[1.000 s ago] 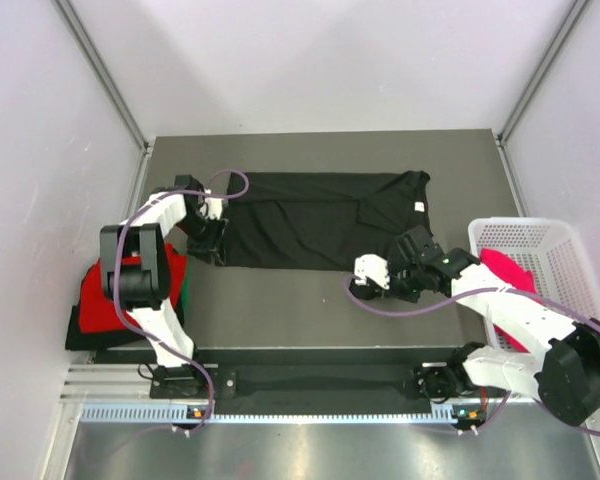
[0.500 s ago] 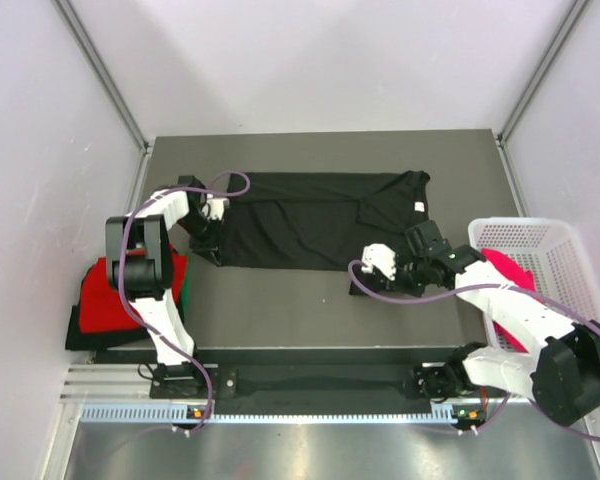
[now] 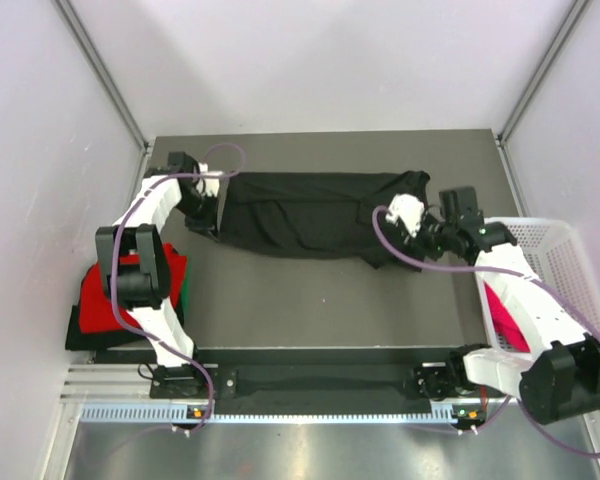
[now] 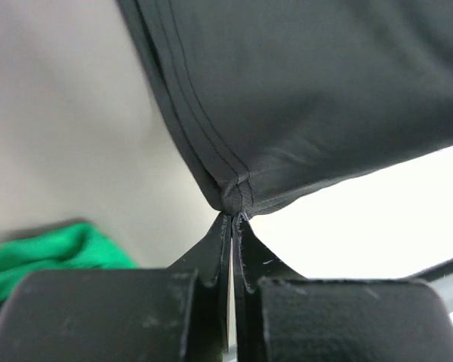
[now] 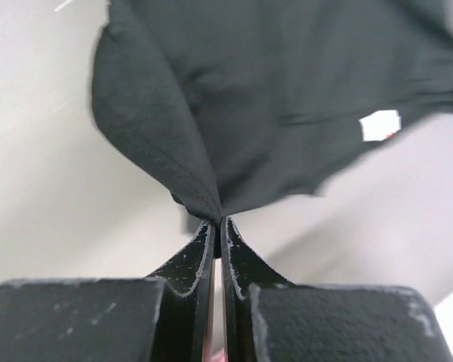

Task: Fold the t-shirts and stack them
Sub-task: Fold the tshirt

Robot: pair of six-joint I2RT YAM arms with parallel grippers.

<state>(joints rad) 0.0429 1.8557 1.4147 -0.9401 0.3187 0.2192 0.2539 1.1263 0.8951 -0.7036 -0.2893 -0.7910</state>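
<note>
A black t-shirt (image 3: 310, 213) hangs stretched across the far half of the table between both grippers. My left gripper (image 3: 208, 218) is shut on its left hem corner (image 4: 234, 197). My right gripper (image 3: 408, 243) is shut on a pinched fold at its right end (image 5: 211, 204). The white neck label (image 5: 380, 125) shows in the right wrist view. A red t-shirt (image 3: 120, 295) lies on a pile on the table's near left corner, with a green t-shirt (image 3: 184, 290) peeking out beside it. A magenta-pink t-shirt (image 3: 505, 318) lies in the basket.
The white mesh basket (image 3: 552, 245) stands at the table's right edge, under the right forearm. A dark cloth (image 3: 80, 338) shows under the red shirt. Grey walls and metal frame posts close in the far side. Purple cables loop off both wrists.
My left gripper has shut on the shirt's left corner. Both arms have moved toward the far side, the right one also to the right, pulling the shirt's near edge up and back.
</note>
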